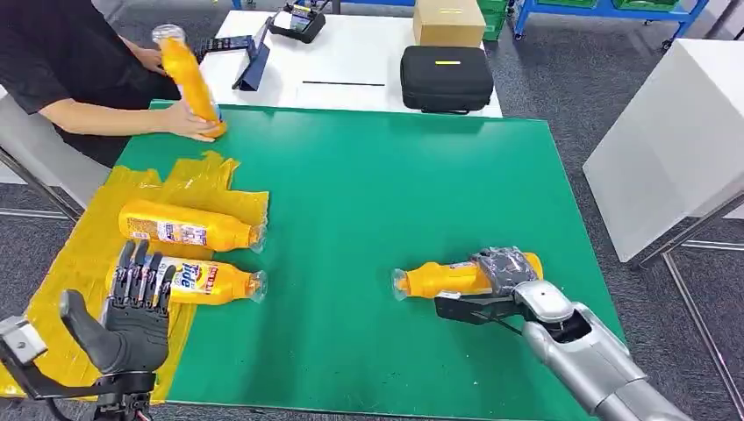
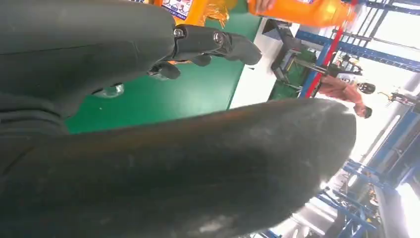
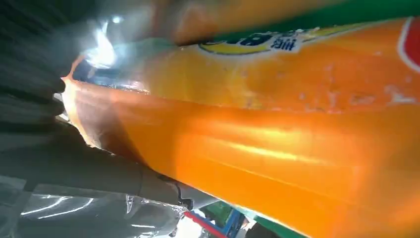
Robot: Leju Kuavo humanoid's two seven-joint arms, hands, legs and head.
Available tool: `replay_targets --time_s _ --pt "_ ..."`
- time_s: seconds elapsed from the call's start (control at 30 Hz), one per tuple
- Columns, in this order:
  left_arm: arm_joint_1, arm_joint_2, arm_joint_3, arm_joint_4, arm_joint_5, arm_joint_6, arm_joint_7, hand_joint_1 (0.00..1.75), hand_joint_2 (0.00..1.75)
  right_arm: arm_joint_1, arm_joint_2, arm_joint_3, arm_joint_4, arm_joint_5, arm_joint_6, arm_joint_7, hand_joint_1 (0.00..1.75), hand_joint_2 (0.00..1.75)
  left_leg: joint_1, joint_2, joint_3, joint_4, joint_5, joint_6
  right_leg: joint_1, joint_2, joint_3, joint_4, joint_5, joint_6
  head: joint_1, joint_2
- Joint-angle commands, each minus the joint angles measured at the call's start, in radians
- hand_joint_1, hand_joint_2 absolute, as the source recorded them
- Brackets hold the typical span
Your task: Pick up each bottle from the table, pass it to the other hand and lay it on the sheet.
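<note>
Here, right hand: we saw the right hand point(image 1: 507, 270) wrapped over the base end of an orange bottle point(image 1: 443, 279) lying on its side on the green table point(image 1: 368, 193), its cap end pointing away from the hand toward the left hand's side.
Right wrist view: we saw the bottle's orange body point(image 3: 277, 144) pressed close against the hand, filling most of the picture.
Left hand: we saw the left hand point(image 1: 132, 316) empty, its fingers apart and pointing forward, hovering over the near edge of the yellow sheet point(image 1: 79, 254).
Bottles on the sheet: we counted two; the nearer bottle point(image 1: 211, 281) lay just beyond the left hand's fingertips, the farther bottle point(image 1: 189, 230) beside it and farther from the hand, both with caps toward the right hand's side.
Person: we saw a person's hand point(image 1: 189, 123) at the far corner of the table, well beyond the left hand, holding a fourth bottle point(image 1: 186, 77) upright with its base on the table.
Behind the table: we noted a black case point(image 1: 446, 77) and a cardboard box point(image 1: 448, 21) on a white table point(image 1: 351, 61).
</note>
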Motion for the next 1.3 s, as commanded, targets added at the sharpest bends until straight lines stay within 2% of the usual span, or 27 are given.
replay_targets --time_s 0.03,0.1,0.13,0.33,0.47,0.53,0.57,0.6,0.67,0.8,0.83,0.9,0.93,0.97,1.0,1.07,1.1,1.13,1.2,1.23,1.3 --pt "-0.022 -0.025 0.034 0.013 -0.012 -0.009 0.018 0.0 0.0 0.088 0.059 -0.052 0.103 0.067 0.039 0.035 0.0 1.75 0.002 -0.002 0.002 -0.001 0.0 0.0 0.002 -0.001 0.004 -0.002 0.0 -0.004 0.0 0.0" --pt "-0.04 -0.023 0.028 0.025 -0.013 -0.011 0.019 0.0 0.0 0.082 0.076 -0.076 0.137 0.081 0.059 0.04 0.07 1.75 0.002 -0.004 0.003 -0.001 0.0 0.0 0.002 -0.002 0.004 -0.002 0.0 -0.006 0.0 0.0" --pt "-0.053 -0.027 0.029 0.026 -0.014 -0.01 0.019 0.0 0.0 0.074 0.081 -0.077 0.143 0.083 0.059 0.04 1.75 1.75 0.002 -0.006 0.005 -0.002 0.0 0.0 0.003 -0.003 0.006 -0.003 -0.001 -0.008 0.0 0.0" --pt "-0.065 -0.034 0.032 0.033 -0.016 -0.008 0.028 0.0 0.0 0.054 0.096 -0.091 0.188 0.09 0.059 0.03 1.75 1.75 0.001 -0.005 0.006 -0.002 0.001 0.001 0.002 -0.003 0.007 -0.003 -0.001 -0.01 0.0 0.0" --pt "-0.048 -0.033 0.033 0.022 -0.021 -0.01 0.033 0.0 0.0 0.07 0.102 -0.127 0.153 0.073 0.028 0.02 1.75 1.75 0.002 -0.004 0.008 -0.002 0.001 0.001 0.002 -0.002 0.009 -0.003 -0.001 -0.008 0.0 0.0" --pt "-0.032 -0.03 0.034 0.016 -0.023 -0.016 0.031 0.0 0.0 0.108 0.117 -0.187 0.08 0.006 0.024 0.005 1.75 1.75 0.001 -0.003 0.009 -0.002 0.001 0.001 0.002 -0.002 0.01 -0.003 -0.002 -0.008 0.001 0.0" --pt "-0.017 -0.023 0.028 0.019 -0.034 0.002 0.055 0.0 0.0 0.147 0.147 -0.225 0.054 -0.044 0.037 -0.015 1.75 1.75 0.001 -0.004 0.01 -0.002 0.001 0.001 0.002 -0.002 0.011 -0.003 -0.002 -0.01 0.0 0.0" --pt "-0.009 -0.022 0.028 0.016 -0.036 0.001 0.052 0.0 0.0 0.166 0.173 -0.254 0.035 -0.091 0.016 -0.036 1.75 1.75 0.001 -0.003 0.011 -0.002 0.0 0.001 0.001 -0.002 0.012 -0.002 -0.002 -0.007 0.0 0.0" --pt "-0.003 -0.024 0.032 0.008 -0.043 -0.007 0.053 0.0 0.0 0.189 0.219 -0.304 -0.041 -0.258 0.044 -0.074 1.75 1.75 0.002 -0.003 0.011 -0.002 0.0 0.0 0.002 -0.001 0.013 -0.003 -0.002 -0.007 0.0 0.0" --pt "-0.007 -0.027 0.034 0.008 -0.046 -0.008 0.059 0.0 0.0 0.188 0.21 -0.287 -0.067 -0.281 0.055 -0.046 1.75 1.75 0.004 0.0 0.012 -0.001 -0.003 -0.002 0.005 0.002 0.013 -0.002 -0.001 -0.007 0.002 0.0" --pt "-0.013 -0.022 0.028 0.014 -0.052 -0.017 0.068 0.0 0.0 0.198 0.243 -0.345 -0.084 -0.464 0.114 -0.119 1.75 1.75 0.004 0.0 0.013 -0.002 -0.004 -0.003 0.005 0.003 0.012 -0.002 -0.002 -0.01 0.001 0.0" --pt "-0.017 -0.024 0.027 0.021 -0.054 -0.018 0.069 0.0 0.0 0.202 0.239 -0.333 -0.107 -0.483 0.118 -0.103 1.75 1.75 0.004 0.006 0.015 -0.001 -0.006 -0.004 0.004 0.008 0.017 -0.001 -0.002 -0.007 0.0 0.0" --pt "-0.023 -0.017 0.017 0.029 -0.065 -0.023 0.072 0.0 0.0 0.211 0.256 -0.354 -0.136 -0.629 0.172 -0.148 1.75 1.75 0.004 0.004 0.016 -0.002 -0.006 -0.004 0.005 0.007 0.018 -0.001 -0.002 -0.01 0.0 0.0" --pt "-0.034 -0.01 0.0 0.043 -0.072 -0.044 0.073 0.0 0.0 0.213 0.285 -0.371 -0.164 -0.846 0.256 -0.168 1.75 1.75 0.005 0.008 0.017 0.0 -0.007 -0.004 0.006 0.009 0.014 -0.001 -0.003 -0.006 0.001 0.0" --pt "-0.041 -0.007 -0.011 0.052 -0.071 -0.056 0.073 0.0 1.75 0.208 0.292 -0.347 -0.194 -0.914 0.274 -0.175 1.75 1.75 0.007 0.006 0.017 -0.001 -0.007 -0.005 0.007 0.007 0.013 -0.001 -0.003 -0.011 0.001 0.0" --pt "-0.052 0.0 -0.038 0.064 -0.07 -0.077 0.067 0.0 1.75 0.171 0.307 -0.28 -0.242 -1.039 0.285 -0.174 1.75 1.75 0.006 0.007 0.017 -0.002 -0.007 -0.005 0.006 0.008 0.013 -0.001 -0.004 -0.013 0.0 0.0" --pt "-0.054 0.0 -0.047 0.065 -0.071 -0.072 0.067 0.0 1.75 0.154 0.302 -0.243 -0.254 -1.077 0.255 -0.144 1.75 1.75 0.006 0.01 0.017 -0.001 -0.008 -0.005 0.006 0.01 0.012 0.0 -0.004 -0.011 0.001 0.0" --pt "-0.057 0.004 -0.06 0.063 -0.071 -0.08 0.062 0.0 1.75 0.145 0.297 -0.221 -0.264 -1.104 0.254 -0.154 1.75 1.75 0.005 0.008 0.015 -0.001 -0.008 -0.005 0.006 0.009 0.01 0.001 -0.004 -0.013 0.001 0.0" --pt "-0.064 0.01 -0.081 0.062 -0.067 -0.102 0.054 0.0 1.75 0.114 0.29 -0.173 -0.269 -1.133 0.243 -0.173 1.75 1.75 0.005 0.01 0.008 0.0 -0.005 -0.004 0.005 0.013 0.014 0.003 -0.003 -0.01 0.0 0.0" --pt "-0.07 0.016 -0.101 0.06 -0.061 -0.125 0.048 0.0 1.75 0.085 0.287 -0.138 -0.259 -1.156 0.221 -0.184 1.75 1.75 0.005 0.008 0.001 0.0 -0.002 -0.004 0.006 0.011 0.008 0.004 0.001 -0.01 0.0 0.0" --pt "-0.082 0.018 -0.129 0.066 -0.064 -0.138 0.045 0.0 1.75 0.049 0.288 -0.103 -0.231 -1.19 0.197 -0.186 1.75 1.75 0.005 0.007 -0.001 0.0 -0.001 -0.004 0.006 0.01 0.007 0.003 0.001 -0.008 0.001 0.0"
